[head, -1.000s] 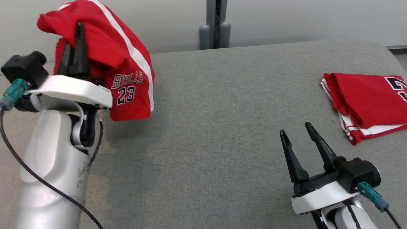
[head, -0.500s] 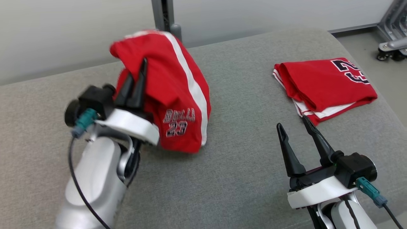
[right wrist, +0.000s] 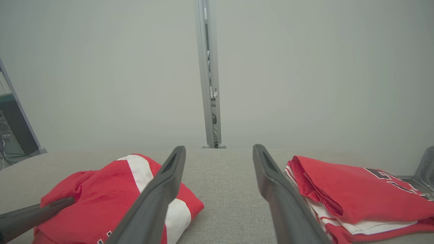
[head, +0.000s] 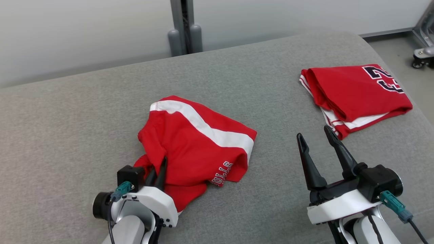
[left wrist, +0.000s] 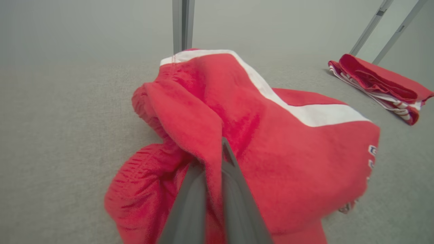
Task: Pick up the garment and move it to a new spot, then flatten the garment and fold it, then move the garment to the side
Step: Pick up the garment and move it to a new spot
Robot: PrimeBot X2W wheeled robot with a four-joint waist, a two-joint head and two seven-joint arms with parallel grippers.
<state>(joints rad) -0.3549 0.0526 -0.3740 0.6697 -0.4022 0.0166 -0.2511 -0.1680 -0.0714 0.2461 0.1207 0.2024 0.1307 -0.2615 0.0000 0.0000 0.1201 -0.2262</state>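
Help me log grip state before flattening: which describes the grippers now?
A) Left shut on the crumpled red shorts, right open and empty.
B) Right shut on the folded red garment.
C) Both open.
A: the left gripper pinches a fold of the red shorts; the right gripper stands open, holding nothing.

Grey fabric-covered surface (head: pixel 237 78) up front, rounded corner far rt. Plain pale wall (head: pixel 84 34) behind, even light. Metal post (head: pixel 184 23) at back, ctr-left. Grey floor (head: pixel 396 47) to the rt, wheeled frame (head: pixel 422 56) parked there.
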